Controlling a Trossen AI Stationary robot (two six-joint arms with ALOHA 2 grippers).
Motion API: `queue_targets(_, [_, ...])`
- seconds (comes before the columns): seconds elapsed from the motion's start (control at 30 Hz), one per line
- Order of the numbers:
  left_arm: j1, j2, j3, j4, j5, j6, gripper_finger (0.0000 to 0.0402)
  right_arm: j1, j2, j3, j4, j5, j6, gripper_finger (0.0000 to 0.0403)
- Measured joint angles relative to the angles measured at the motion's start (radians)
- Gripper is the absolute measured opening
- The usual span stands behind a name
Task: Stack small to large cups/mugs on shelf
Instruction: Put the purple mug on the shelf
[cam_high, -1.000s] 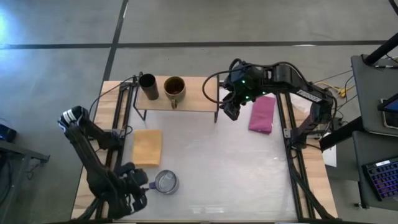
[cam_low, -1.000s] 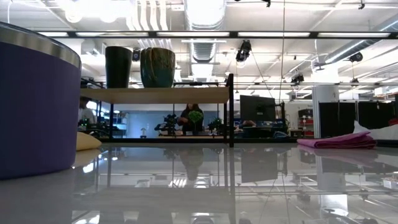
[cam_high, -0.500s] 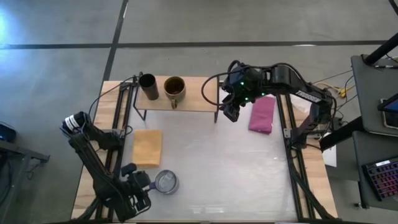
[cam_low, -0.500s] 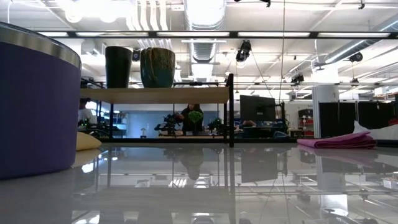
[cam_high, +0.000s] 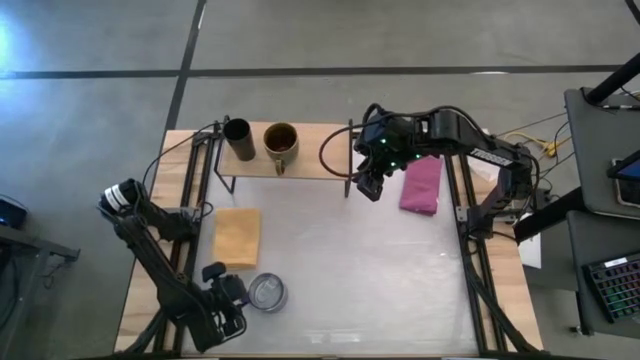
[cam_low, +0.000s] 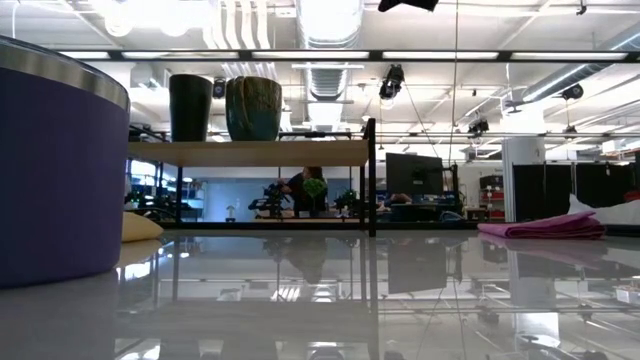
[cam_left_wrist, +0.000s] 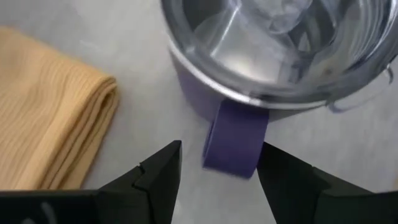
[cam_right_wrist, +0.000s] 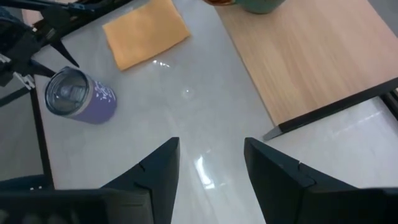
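Observation:
The purple tumbler (cam_high: 267, 293) with a silvery lid stands upright on the table near the front left; it also shows in the low view (cam_low: 55, 170). My left gripper (cam_left_wrist: 217, 168) is open and points steeply down at the tumbler's left. Its fingers stand on either side of the tumbler's purple handle (cam_left_wrist: 235, 140). The black cup (cam_high: 238, 138) and the tan mug (cam_high: 281, 143) stand side by side on the left part of the wooden shelf (cam_high: 315, 152). My right gripper (cam_high: 368, 185) is open and empty above the table, by the shelf's right end.
A folded yellow cloth (cam_high: 238, 236) lies just beyond the tumbler. A magenta cloth (cam_high: 421, 183) lies right of my right gripper. The shelf's right half (cam_right_wrist: 311, 56) is bare wood. The table's middle and right front are bare white surface.
My left gripper has moved a little toward the table's right, closer to the tumbler. The tumbler, cup and mug have stayed where they were.

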Motion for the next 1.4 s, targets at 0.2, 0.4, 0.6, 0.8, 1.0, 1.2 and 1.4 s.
queue_targets(0.2, [0.038, -0.001, -0.006, 0.023, -0.023, 0.125, 0.0189, 0.0, 0.0, -0.002, -0.001, 0.0, 0.009, 0.0173])
queue_targets(0.4, [0.066, -0.001, -0.006, 0.042, -0.026, 0.182, 0.0172, 0.0, 0.0, -0.003, -0.001, 0.0, 0.012, 0.0173])
queue_targets(0.6, [0.067, -0.002, -0.006, 0.04, -0.009, 0.182, 0.0104, -0.001, 0.0, -0.003, -0.001, 0.001, 0.012, 0.0173])
queue_targets(0.8, [0.07, -0.002, -0.004, 0.038, 0.011, 0.174, 0.0072, -0.001, 0.0, -0.003, -0.001, 0.01, 0.012, 0.0173])
queue_targets(1.0, [0.075, -0.003, 0.003, 0.039, 0.029, 0.174, 0.0077, -0.001, 0.0, -0.003, -0.001, 0.026, 0.011, 0.0173])
queue_targets(1.2, [0.075, -0.005, 0.007, 0.04, 0.037, 0.175, 0.0072, -0.001, 0.0, -0.003, -0.014, 0.026, 0.011, 0.0173])
queue_targets(1.4, [0.081, -0.04, 0.007, 0.031, 0.061, 0.174, 0.0072, -0.001, 0.0, -0.003, -0.048, 0.026, 0.011, 0.0173])
